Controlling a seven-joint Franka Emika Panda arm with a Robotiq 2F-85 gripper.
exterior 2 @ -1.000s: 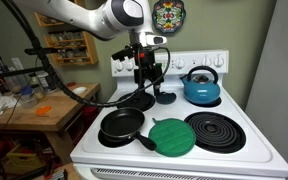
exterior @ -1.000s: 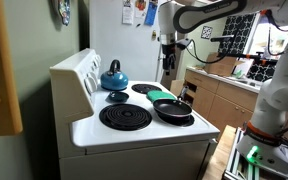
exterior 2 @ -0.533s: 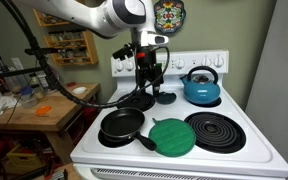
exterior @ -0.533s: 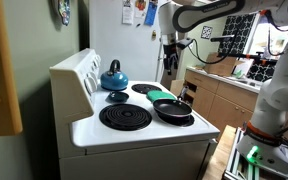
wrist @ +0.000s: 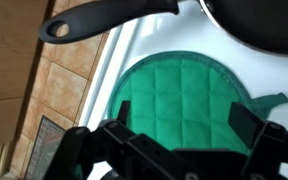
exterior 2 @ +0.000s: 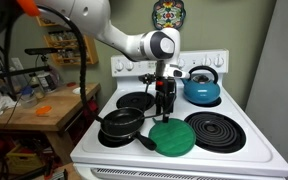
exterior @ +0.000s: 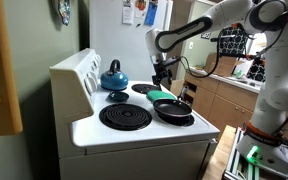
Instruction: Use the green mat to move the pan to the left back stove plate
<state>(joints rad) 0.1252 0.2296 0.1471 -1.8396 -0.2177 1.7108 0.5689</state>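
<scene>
Jaws spread wide, gripper (exterior 2: 164,110) hovers over green mat (exterior 2: 171,137); we judge a straight drop, pinching its edge beside the pan (exterior 2: 121,124), works best.

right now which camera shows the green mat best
The wrist view: the green mat dominates the frame, quilting and edge loop clear. In an exterior view it shows whole but small, beside the pan; in an exterior view only a thin green strip near the pan.
</scene>
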